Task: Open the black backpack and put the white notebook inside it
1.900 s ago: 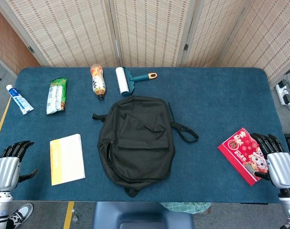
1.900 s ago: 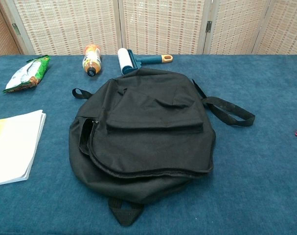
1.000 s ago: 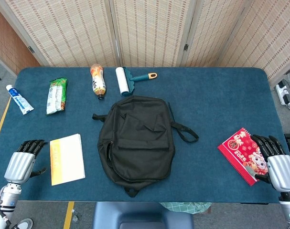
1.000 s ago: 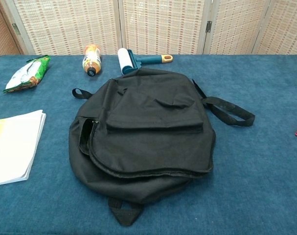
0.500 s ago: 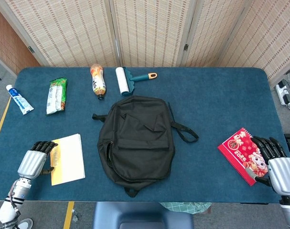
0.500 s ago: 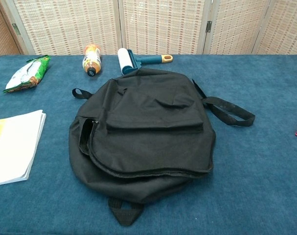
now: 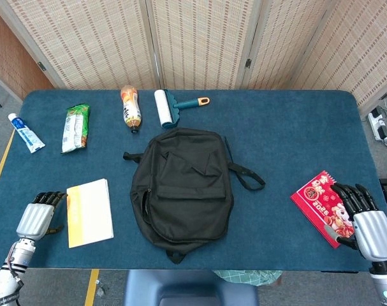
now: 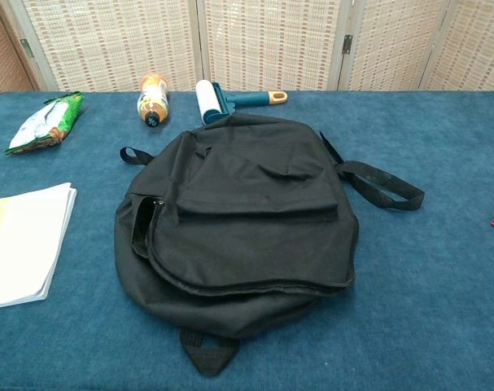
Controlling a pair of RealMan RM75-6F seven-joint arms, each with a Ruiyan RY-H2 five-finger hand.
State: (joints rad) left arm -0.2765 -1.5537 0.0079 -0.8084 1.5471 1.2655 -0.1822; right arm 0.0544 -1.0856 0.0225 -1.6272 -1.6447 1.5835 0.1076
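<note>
The black backpack (image 7: pixel 180 185) lies flat in the middle of the blue table, its top handle toward me; in the chest view the backpack (image 8: pixel 247 212) shows a short gap in the zip (image 8: pixel 146 221) on its left side. To its left lies the white notebook (image 7: pixel 89 212) with a yellow-tinted cover, seen also as the notebook (image 8: pixel 23 244) at the chest view's left edge. My left hand (image 7: pixel 37 217) is just left of the notebook, fingers apart, holding nothing. My right hand (image 7: pixel 362 218) is at the table's right front corner, fingers spread over a red calendar (image 7: pixel 322 204), gripping nothing.
Along the back lie a toothpaste tube (image 7: pixel 26 133), a green snack bag (image 7: pixel 74 127), an orange bottle (image 7: pixel 131 107) and a lint roller (image 7: pixel 171 106). A backpack strap (image 7: pixel 245 176) trails to the right. The table's front edge is close to both hands.
My left hand came in from the table's left edge to the notebook's side, then drew back a little leftward. My right hand barely moved over the calendar. Backpack and notebook have not moved.
</note>
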